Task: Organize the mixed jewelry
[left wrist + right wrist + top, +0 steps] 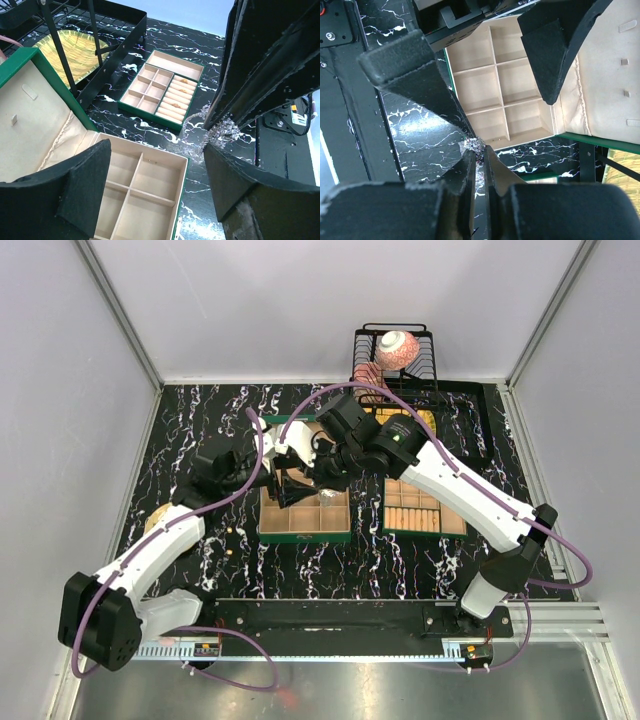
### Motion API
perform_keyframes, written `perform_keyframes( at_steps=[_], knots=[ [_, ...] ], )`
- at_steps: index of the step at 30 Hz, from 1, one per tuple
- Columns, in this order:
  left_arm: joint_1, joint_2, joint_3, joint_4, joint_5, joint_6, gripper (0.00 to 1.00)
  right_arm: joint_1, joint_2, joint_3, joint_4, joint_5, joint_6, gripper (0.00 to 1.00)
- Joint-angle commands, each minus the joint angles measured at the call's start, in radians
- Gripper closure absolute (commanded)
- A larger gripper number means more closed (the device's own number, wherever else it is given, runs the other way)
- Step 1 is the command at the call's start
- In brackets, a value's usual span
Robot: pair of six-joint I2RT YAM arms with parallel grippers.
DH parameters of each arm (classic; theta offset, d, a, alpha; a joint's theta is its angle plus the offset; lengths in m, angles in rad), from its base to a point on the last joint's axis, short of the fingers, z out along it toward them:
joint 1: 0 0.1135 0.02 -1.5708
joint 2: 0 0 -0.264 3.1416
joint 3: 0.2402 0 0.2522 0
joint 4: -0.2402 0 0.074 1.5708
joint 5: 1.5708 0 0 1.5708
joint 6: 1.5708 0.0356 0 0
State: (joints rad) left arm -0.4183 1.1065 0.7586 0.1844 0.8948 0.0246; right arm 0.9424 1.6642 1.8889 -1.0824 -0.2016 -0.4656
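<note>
Jewelry clump of tangled silvery chain (474, 146): I see my right claw (479, 156) pinching it; left claw (155, 167) gapes wide, empty.

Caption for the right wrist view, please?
Right gripper pinches a silvery jewelry tangle beside the compartmented green box; left gripper open alongside.

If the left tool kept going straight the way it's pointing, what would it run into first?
Probably the silvery jewelry clump and the right tool's tips holding it, just ahead of the left tool's open fingers, though depth is unclear. The compartmented tray of the nearer green box sits below.
</note>
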Motion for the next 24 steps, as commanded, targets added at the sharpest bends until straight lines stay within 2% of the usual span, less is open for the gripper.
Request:
perform_keyframes(
  at_steps=[1, 7, 24],
  knots=[
    [-0.008, 0.007, -0.004, 0.086, 0.043, -0.003, 0.24, -0.007, 0.0, 0.033, 0.012, -0.005, 0.007, 1.0],
    [-0.016, 0.023, -0.007, 0.098, 0.049, -0.012, 0.28, -0.007, 0.003, 0.036, 0.015, -0.007, 0.007, 1.0],
    [-0.017, 0.052, -0.004, 0.093, 0.049, -0.008, 0.48, -0.008, 0.005, 0.047, 0.015, -0.007, 0.005, 1.0]
  ],
)
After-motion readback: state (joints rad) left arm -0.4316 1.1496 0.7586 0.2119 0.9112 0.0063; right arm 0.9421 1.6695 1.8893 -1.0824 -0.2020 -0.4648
